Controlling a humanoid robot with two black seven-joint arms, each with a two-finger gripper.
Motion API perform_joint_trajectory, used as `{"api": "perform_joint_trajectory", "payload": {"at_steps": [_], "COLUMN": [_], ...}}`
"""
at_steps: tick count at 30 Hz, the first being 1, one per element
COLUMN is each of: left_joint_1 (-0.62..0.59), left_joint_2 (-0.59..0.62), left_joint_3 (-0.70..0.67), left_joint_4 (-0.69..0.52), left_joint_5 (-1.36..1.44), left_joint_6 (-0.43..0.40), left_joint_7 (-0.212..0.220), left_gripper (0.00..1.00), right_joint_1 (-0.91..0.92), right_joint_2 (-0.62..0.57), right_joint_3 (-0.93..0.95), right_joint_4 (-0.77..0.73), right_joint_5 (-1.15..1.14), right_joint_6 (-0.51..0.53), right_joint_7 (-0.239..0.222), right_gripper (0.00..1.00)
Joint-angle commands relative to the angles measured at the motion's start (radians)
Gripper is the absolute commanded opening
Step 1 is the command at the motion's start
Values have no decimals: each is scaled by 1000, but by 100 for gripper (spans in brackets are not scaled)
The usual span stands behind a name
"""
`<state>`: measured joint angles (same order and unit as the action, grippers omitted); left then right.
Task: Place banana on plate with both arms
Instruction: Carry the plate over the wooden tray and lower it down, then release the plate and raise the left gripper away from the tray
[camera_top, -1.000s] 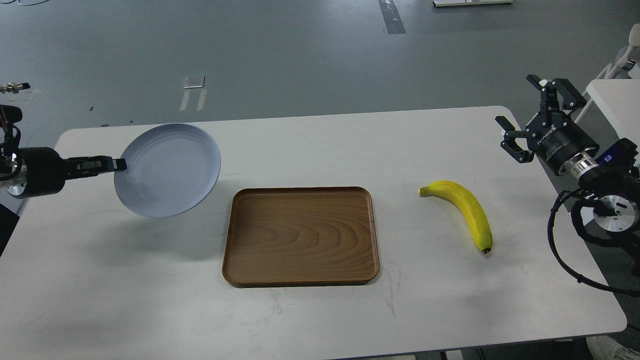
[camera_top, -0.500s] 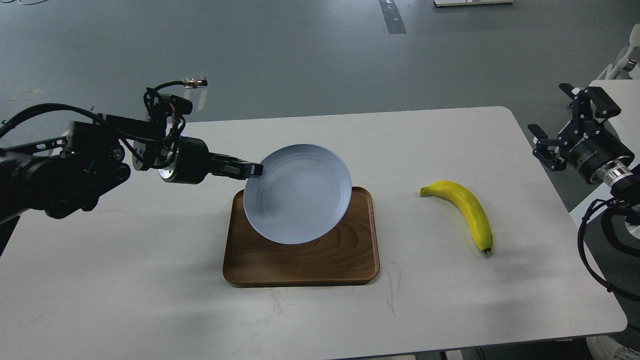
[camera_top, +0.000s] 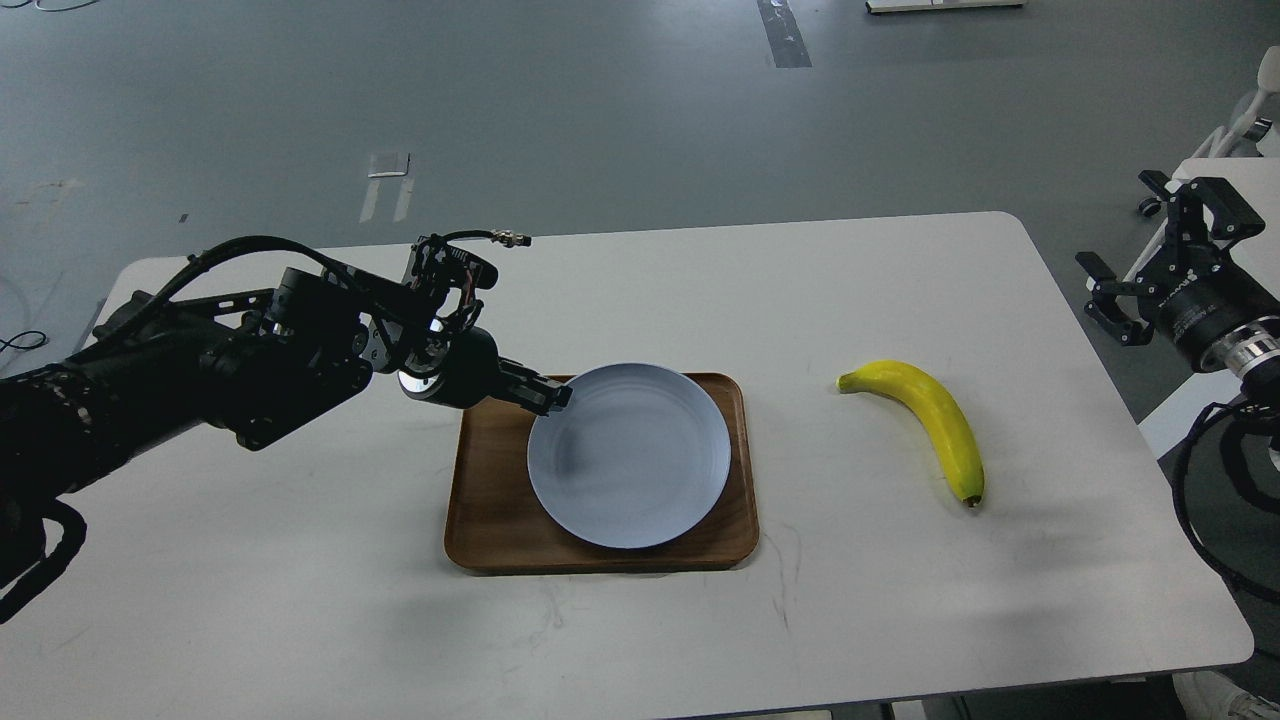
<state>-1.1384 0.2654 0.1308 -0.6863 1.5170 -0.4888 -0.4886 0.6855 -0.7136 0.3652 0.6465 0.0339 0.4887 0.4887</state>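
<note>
The white tabletop (camera_top: 300, 600) stood on a grey floor (camera_top: 600, 120) marked with tape strips; a second white surface (camera_top: 1225, 175) showed at the far right edge. A brown wood-grain tray (camera_top: 490, 520) lay at the centre of the tabletop. The pale blue-grey plate (camera_top: 630, 455) sat within the tray, toward its right side. The left gripper (camera_top: 555, 397) was clamped on the plate's far-left rim — its arm crossed the left half of the tabletop. The banana (camera_top: 935, 415) lay on the bare tabletop, right of the tray and apart from it, dark tip toward the near side. The right gripper (camera_top: 1150, 245) hovered beyond the right edge — fingers spread, holding nothing.
</note>
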Motion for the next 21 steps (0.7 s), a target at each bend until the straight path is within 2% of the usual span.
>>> {"api": "perform_joint_trajectory", "payload": {"at_steps": [1, 8, 9, 10, 11, 14, 15, 21], "left_joint_1": [-1, 3, 2, 0, 0, -3, -3, -46], "left_joint_2": [-21, -49, -52, -52, -52, -52, -52, -38], "left_joint_3": [16, 24, 24, 23, 23, 21, 18, 1], "left_joint_4": [31, 62, 63, 63, 63, 62, 63, 60], "left_joint_5": [0, 0, 0, -1, -1, -15, -17, -159], "left_joint_6": [0, 0, 0, 0, 0, 0, 0, 0], "left_joint_7": [0, 0, 0, 0, 0, 0, 0, 0], "left_gripper": [0, 0, 12, 36, 36, 94, 97, 98], "right_joint_1": [0, 0, 0, 0, 0, 0, 0, 0], "right_joint_2": [-1, -6, -7, -7, -7, -9, -10, -15], "right_joint_3": [-2, -2, -2, -2, -2, -2, -2, -3], "right_joint_4": [-1, 1, 1, 1, 1, 1, 1, 2], "right_joint_5": [0, -3, 0, -3, -3, -3, 0, -3], "right_joint_6": [0, 0, 0, 0, 0, 0, 0, 0], "right_joint_7": [0, 0, 0, 0, 0, 0, 0, 0], "right_gripper": [100, 100, 100, 100, 100, 100, 100, 100]}}
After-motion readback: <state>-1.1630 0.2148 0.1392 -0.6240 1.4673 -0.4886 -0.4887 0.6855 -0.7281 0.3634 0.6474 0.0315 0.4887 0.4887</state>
